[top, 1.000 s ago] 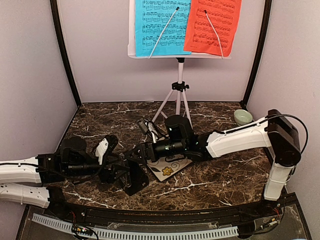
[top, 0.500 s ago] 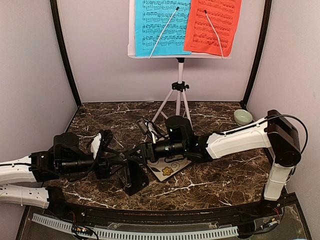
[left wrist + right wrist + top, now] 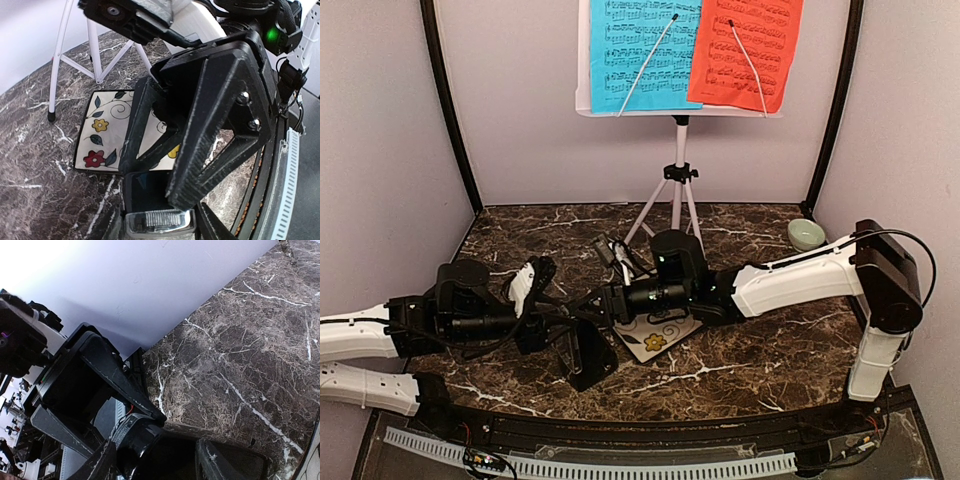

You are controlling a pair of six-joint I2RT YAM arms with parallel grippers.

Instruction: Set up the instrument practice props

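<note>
Arms held low over table (image 3: 770,355), left gripper (image 3: 552,325) and right gripper (image 3: 590,305) tip to tip by metronome (image 3: 590,360), right jaws spread, left indiscernible.

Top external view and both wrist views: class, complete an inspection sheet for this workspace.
Surface: dark marble-patterned tabletop, no spills seen.
Job's things: white perforated music stand on a tripod upright at the back, with blue music sheet and red music sheet on it; small black pyramid-shaped metronome near the front.
Clutter: square floral tile; pale green bowl; small black item, unidentifiable.
Hands: left hand and right hand crowd together by the metronome; open or shut unclear.
Cables: black cable loops off the right arm.
Surroundings: pale walls, black corner posts.
</note>
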